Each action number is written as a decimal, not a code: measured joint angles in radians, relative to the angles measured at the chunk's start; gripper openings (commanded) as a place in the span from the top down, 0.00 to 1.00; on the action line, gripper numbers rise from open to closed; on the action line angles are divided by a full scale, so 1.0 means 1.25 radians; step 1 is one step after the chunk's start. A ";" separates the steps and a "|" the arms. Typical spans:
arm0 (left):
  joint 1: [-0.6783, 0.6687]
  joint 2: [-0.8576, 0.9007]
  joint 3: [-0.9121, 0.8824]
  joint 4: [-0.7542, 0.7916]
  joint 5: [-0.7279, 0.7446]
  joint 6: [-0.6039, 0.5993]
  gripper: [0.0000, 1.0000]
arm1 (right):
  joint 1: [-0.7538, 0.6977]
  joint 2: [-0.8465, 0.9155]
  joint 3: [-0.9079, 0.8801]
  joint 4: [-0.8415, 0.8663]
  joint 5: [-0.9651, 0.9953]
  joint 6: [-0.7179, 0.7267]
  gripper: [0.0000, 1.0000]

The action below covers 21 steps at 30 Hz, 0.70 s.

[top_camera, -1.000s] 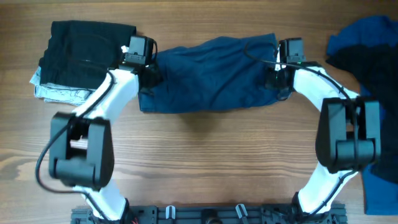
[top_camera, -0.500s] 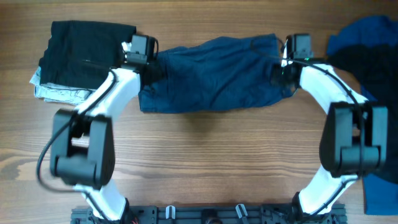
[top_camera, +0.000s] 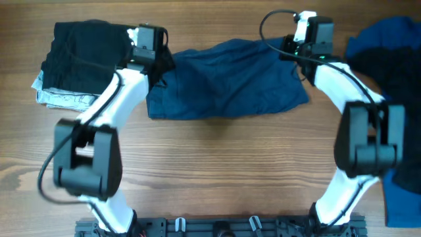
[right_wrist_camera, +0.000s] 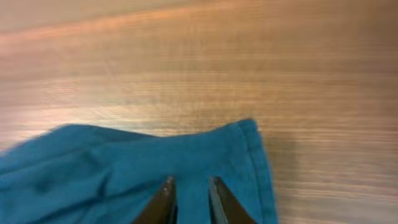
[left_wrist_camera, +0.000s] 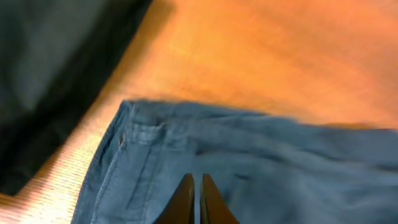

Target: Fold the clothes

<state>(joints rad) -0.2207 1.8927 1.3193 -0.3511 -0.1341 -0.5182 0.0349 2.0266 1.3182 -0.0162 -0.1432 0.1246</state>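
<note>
From overhead, the navy trousers [top_camera: 227, 79] lie folded into a wide band across the far middle of the desk [top_camera: 210, 151], rumpled along the top edge. The left gripper [top_camera: 162, 64] sits over the left end of the trousers and the right gripper [top_camera: 294, 50] over the upper right corner. Neither gripper's opening can be made out from this height. To the left of the trousers, just beside them, a folded black garment [top_camera: 85, 56] rests on top of a pale patterned cloth [top_camera: 56, 97]. At the right edge of the desk, a royal blue garment [top_camera: 381, 31] lies in a loose heap with a dark garment [top_camera: 391, 69] on it, apart from the trousers.

In the left wrist view, the left gripper [left_wrist_camera: 197, 182] has its fingers [left_wrist_camera: 185, 199] pressed almost together, with only a hairline between them and no fold of cloth visibly pinched. Below the tips, the trousers [left_wrist_camera: 280, 162] lie flat, showing a stitched corner and a seam along the left side. The black garment [left_wrist_camera: 56, 62] fills the upper left, and bare desk [left_wrist_camera: 280, 56] lies beyond.

In the right wrist view, the right gripper [right_wrist_camera: 191, 185] stands narrowly parted, with blue cloth showing through the gap. The trousers [right_wrist_camera: 112, 165] end in a hemmed corner just right of the tips, flat on the desk [right_wrist_camera: 217, 62].
</note>
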 measured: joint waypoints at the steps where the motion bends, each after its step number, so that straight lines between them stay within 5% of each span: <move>1: 0.000 0.019 0.000 0.013 -0.004 -0.002 0.91 | 0.000 0.032 0.000 0.024 -0.009 0.000 0.81; 6: 0.000 0.132 -0.001 0.095 -0.035 -0.003 0.96 | 0.001 0.162 0.000 0.163 -0.037 -0.003 0.79; 13: -0.001 0.152 -0.002 0.137 -0.051 0.007 0.96 | 0.001 0.165 0.004 0.172 -0.048 -0.008 0.68; 21: -0.011 -0.095 0.004 -0.016 -0.053 0.025 0.77 | 0.001 -0.054 -0.002 -0.115 -0.044 -0.014 0.47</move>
<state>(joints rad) -0.2340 1.7741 1.3247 -0.3706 -0.2001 -0.4870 0.0364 1.9594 1.3159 -0.1596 -0.1982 0.1074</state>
